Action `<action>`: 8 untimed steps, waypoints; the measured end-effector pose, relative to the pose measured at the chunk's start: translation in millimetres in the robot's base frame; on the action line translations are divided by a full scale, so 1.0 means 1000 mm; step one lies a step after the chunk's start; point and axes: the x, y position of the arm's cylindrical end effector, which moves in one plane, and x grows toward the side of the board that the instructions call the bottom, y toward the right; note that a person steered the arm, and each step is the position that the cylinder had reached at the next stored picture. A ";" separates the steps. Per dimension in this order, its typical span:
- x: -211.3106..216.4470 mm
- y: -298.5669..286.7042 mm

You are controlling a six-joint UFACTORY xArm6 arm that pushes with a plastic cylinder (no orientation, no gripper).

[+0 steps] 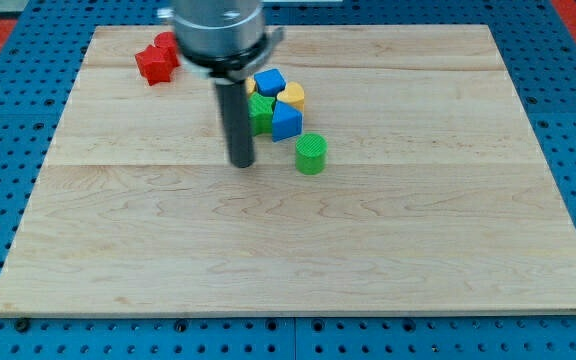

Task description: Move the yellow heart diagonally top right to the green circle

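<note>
The green circle [311,153] stands alone just below the block cluster, near the board's middle top. The yellow heart [293,95] sits in that cluster, up and slightly left of the green circle, touching a blue block [285,121] below it and another blue block [269,82] at its upper left. A green block [261,111] lies at the cluster's left, partly hidden by the rod. My tip [242,162] rests on the board left of the green circle and below-left of the cluster, apart from the blocks.
Two red blocks [154,63] lie at the board's upper left, one partly behind the arm's body [218,35]. The wooden board [298,260] sits on a blue pegboard surface.
</note>
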 end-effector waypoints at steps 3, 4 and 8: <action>-0.072 0.015; -0.071 0.020; -0.134 0.063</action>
